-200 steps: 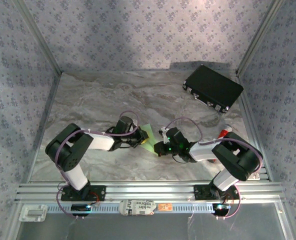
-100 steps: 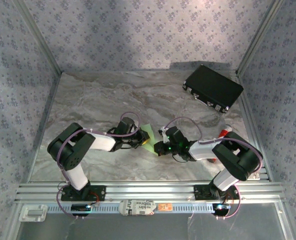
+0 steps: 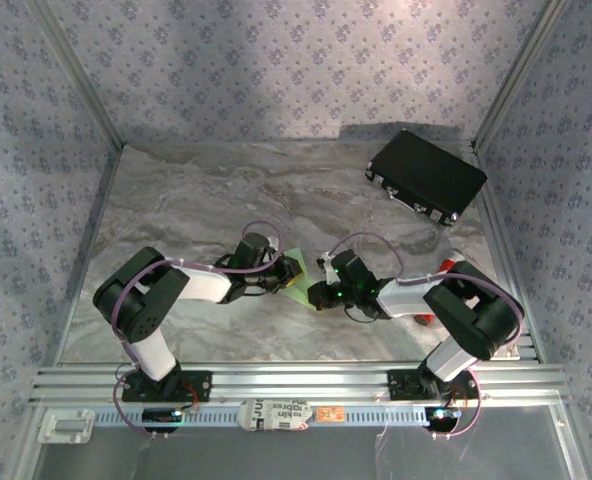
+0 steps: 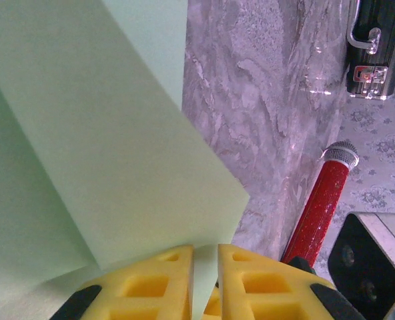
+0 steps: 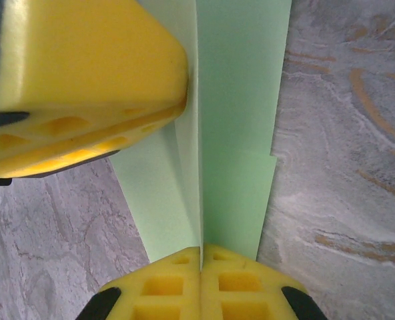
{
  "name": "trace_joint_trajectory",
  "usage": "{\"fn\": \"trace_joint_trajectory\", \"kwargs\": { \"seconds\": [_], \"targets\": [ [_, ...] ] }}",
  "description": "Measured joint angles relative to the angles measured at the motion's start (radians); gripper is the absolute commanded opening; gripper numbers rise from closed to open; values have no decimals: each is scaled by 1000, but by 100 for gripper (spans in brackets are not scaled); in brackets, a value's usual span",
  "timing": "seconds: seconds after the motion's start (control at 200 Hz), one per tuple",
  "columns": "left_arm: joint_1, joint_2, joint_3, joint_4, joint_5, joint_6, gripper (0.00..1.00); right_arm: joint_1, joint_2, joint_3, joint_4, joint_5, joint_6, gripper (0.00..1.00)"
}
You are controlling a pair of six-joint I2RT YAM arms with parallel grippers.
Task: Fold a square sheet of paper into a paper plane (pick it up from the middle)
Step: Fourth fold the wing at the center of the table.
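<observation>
Presently, reading left to right across the marble table [image 3: 196, 200]:

1. Left gripper [image 4: 205, 252]. Reaches in from the left toward the table's middle. Yellow fingers [image 4: 151, 283] nearly together, with a slim gap between. Meets the lower edge of the green fold; true pinch or mere touch, impossible to tell. Probably placed there to steady or press a flap against the opposite hold.

2. Square sheet of paper [image 5: 241, 133]. Pale green, already creased into long overlapping flaps (no finished dart yet). Sits between the two grippers near the table's middle; flat on the marble or slightly lifted, not clear. Centre crease aimed straight into the right fingers.

3. Right gripper [image 5: 201, 252]. Closed tight on the crease end of the paper. Serves, by judgement, as the anchor, for working the folds without any sliding.

4. Red cylinder [image 4: 319, 203]. Lies on the table to the right, well apart from the paper and outside the working area.

5. Black case [image 3: 426, 178]. Rests closed at the far right corner, unused.
</observation>
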Motion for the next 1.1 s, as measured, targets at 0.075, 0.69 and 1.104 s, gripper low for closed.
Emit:
{"fn": "trace_joint_trajectory", "kwargs": {
  "seconds": [0.075,0.69,1.104],
  "targets": [
    [0,13,16,0,-4,0,16,-2,1,1,-2,-5,0,3],
    [25,75,67,-44,-21,27,12,-8,8,8,-7,-23,10,2],
    [34,83,71,-62,-21,42,10,-13,22,20,-11,-42,17,2]
  ]
}}
